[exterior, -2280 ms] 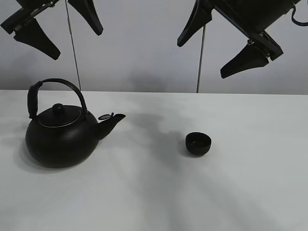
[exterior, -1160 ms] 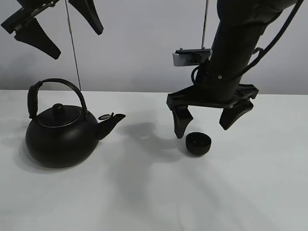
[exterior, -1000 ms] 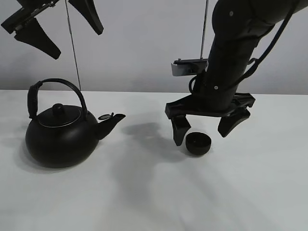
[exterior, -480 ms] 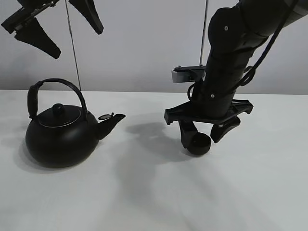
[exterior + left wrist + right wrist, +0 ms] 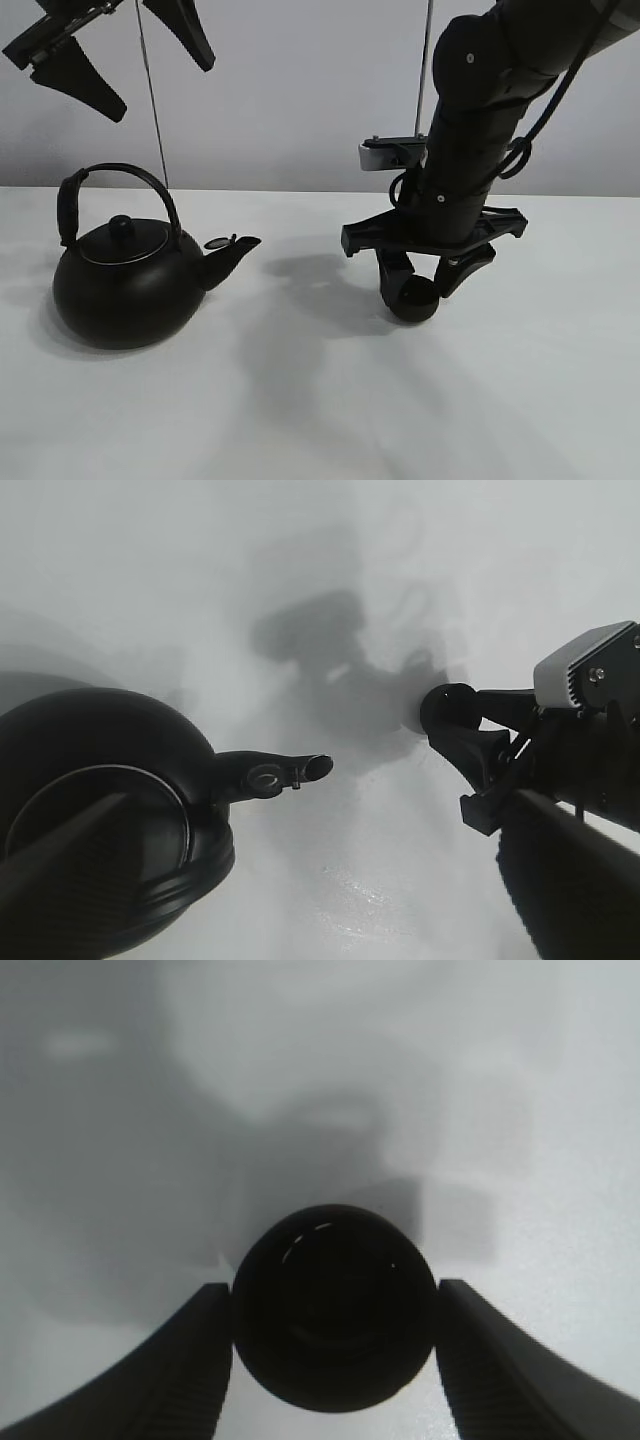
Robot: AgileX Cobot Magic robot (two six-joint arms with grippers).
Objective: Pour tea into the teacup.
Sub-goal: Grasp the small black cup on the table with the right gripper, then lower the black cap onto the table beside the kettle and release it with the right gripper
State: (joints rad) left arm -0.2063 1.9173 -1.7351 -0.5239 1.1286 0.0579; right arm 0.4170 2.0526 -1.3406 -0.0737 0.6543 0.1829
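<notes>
Evidently grasp stage: right gripper [image 5: 414, 290] clamped on the teacup [image 5: 333, 1320] toward the right edge. Next, I judged, the kettle [image 5: 125, 285] near the left edge needed lifting.

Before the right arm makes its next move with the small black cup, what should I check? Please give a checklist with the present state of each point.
1. The teacup sits centred in the right gripper: ok.
2. Its fingers touch both cup sides: ok, in the right wrist view.
3. The teacup stands upright on the table: ok.
4. The kettle upright, lid on, spout towards the teacup: ok.
5. The left gripper holds the kettle handle: not ok; it hangs open, high above.
6. Any tea in the teacup: cannot tell; inside is dark.
</notes>
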